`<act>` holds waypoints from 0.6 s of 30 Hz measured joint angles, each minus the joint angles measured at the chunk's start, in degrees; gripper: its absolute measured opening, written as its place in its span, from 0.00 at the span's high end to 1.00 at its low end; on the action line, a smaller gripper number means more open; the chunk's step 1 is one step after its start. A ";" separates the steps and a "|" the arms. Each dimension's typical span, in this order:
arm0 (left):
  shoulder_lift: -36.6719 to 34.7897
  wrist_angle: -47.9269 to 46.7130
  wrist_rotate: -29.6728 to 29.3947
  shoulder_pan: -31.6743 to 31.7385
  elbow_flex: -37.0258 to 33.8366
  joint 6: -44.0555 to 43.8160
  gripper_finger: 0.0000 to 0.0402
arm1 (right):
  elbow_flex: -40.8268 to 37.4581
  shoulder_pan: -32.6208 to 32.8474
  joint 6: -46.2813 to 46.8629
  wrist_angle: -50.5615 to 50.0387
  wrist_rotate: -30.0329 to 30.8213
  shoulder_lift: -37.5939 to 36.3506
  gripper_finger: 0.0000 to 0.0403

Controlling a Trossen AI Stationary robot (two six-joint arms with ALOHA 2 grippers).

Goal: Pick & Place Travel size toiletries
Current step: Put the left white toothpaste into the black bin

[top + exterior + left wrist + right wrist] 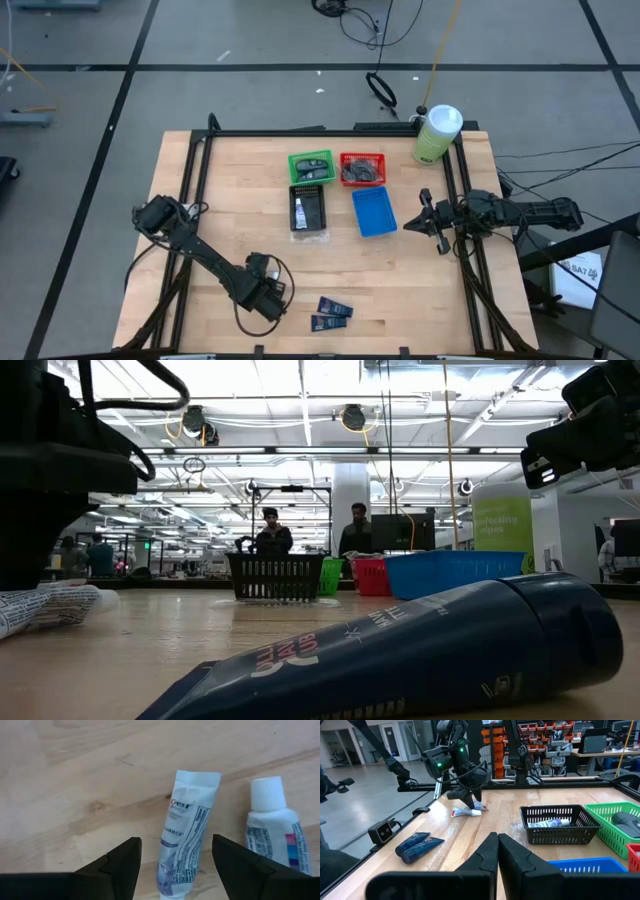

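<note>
My left gripper (268, 300) hangs open near the table's near edge, pointing down. In the left wrist view its fingers (175, 845) stand on either side of a silver-white mini tube (182, 835) that lies flat on the wood, without touching it. A second tube with a white cap (272, 820) lies beside the first. The right wrist view shows the same pair of tubes (467, 811) under the left gripper (468, 800). Two dark navy packets (332, 314) lie flat to the right of it. My right gripper (498, 840) waits shut by the table's right edge (418, 220).
Four small bins stand mid-table: green (311, 166) with black pieces, red (361, 168) with grey pieces, black (308, 208) holding a tube (547, 823), and blue (374, 212). A pale-green bottle (437, 133) stands at the far right corner. People stand in the room beyond (272, 535).
</note>
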 joint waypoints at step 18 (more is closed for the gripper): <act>0.00 2.28 1.36 -0.69 0.00 1.17 0.64 | 0.00 0.00 -0.02 0.00 0.00 0.00 0.99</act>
